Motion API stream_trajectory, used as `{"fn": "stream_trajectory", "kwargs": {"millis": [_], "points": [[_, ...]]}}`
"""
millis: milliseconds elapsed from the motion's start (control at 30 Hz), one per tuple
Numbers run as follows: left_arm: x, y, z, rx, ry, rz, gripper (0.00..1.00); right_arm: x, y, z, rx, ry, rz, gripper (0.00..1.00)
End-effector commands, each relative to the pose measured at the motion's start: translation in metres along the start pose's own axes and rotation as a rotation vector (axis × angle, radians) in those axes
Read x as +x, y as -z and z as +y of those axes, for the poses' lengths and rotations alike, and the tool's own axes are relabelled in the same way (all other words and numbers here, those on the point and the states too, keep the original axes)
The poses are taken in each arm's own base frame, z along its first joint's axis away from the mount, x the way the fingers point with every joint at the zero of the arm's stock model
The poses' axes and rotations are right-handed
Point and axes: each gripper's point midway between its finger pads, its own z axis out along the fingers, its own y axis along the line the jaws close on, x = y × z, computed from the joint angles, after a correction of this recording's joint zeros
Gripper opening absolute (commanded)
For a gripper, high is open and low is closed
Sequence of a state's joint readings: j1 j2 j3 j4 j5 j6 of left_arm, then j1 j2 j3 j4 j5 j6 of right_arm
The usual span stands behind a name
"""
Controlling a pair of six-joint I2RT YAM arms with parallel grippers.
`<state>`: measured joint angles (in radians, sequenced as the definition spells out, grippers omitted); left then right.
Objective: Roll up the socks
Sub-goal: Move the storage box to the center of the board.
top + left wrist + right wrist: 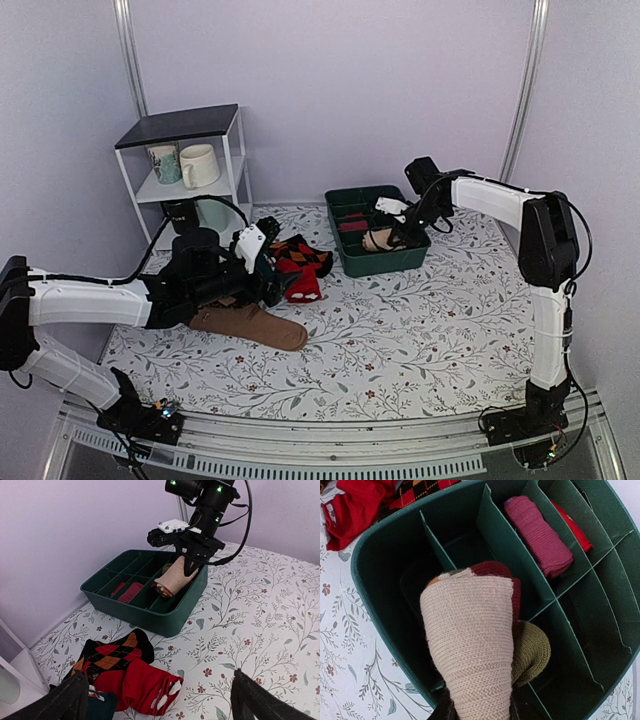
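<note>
The socks (pixel 470 645) are a rolled beige knit bundle with maroon showing at the far end. My right gripper (pixel 477 712) is shut on the roll and holds it over a near compartment of the green divided bin (pixel 370 600). The roll also shows in the top view (pixel 378 238) and in the left wrist view (pixel 174 577), tilted into the bin (pixel 165 620). My right gripper (pixel 400 225) is over the bin (pixel 385 262). My left gripper (pixel 157 700) is open and empty above the table, next to the red-and-black argyle socks (pixel 117 652); in the top view it (pixel 262 270) is at centre left.
A plain brown sock (pixel 250 325) lies below my left arm. Argyle and red socks (pixel 300 265) lie left of the bin. The bin holds a magenta roll (pixel 540 537), a red roll (pixel 572 527) and an olive roll (pixel 532 650). A white shelf with mugs (pixel 185 165) stands at back left.
</note>
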<state>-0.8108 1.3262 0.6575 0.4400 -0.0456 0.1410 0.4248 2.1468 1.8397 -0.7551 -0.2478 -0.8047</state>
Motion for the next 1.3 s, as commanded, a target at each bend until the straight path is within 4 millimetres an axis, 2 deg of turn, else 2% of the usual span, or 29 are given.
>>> {"fn": "stream_trajectory", "kwargs": {"millis": [0, 133, 467, 600, 700, 800, 933, 1100, 1167, 1267], "points": [[0.006, 0.004, 0.006, -0.018, -0.01, 0.003, 0.99, 0.035, -0.043, 0.043, -0.069, 0.014, 0.161, 0.0], [0.006, 0.004, 0.007, -0.022, -0.016, 0.004, 0.99, 0.046, -0.046, 0.076, -0.131, 0.015, 0.205, 0.0], [0.011, 0.005, 0.006, -0.017, -0.017, 0.011, 0.99, 0.064, -0.029, 0.153, -0.246, -0.028, 0.258, 0.0], [0.011, 0.005, 0.005, -0.012, -0.017, 0.01, 1.0, 0.06, -0.022, 0.175, -0.291, -0.062, 0.244, 0.0], [0.011, 0.005, 0.004, -0.008, -0.016, 0.009, 0.99, 0.048, -0.012, 0.177, -0.298, -0.087, 0.191, 0.0], [0.01, 0.004, 0.004, -0.005, -0.016, 0.008, 0.99, 0.025, 0.0, 0.168, -0.262, -0.097, 0.109, 0.0], [0.01, 0.003, 0.004, -0.007, -0.014, 0.007, 0.99, -0.019, 0.02, 0.137, -0.139, -0.114, -0.039, 0.0], [0.01, 0.002, 0.002, 0.007, -0.016, 0.006, 0.99, -0.071, 0.051, 0.121, -0.105, -0.11, -0.249, 0.0], [0.01, 0.001, 0.001, 0.009, -0.017, 0.007, 1.0, -0.079, 0.052, 0.117, -0.108, -0.113, -0.29, 0.0], [0.01, 0.001, 0.0, 0.015, -0.018, 0.008, 1.0, -0.082, 0.04, 0.11, -0.115, -0.115, -0.306, 0.0]]}}
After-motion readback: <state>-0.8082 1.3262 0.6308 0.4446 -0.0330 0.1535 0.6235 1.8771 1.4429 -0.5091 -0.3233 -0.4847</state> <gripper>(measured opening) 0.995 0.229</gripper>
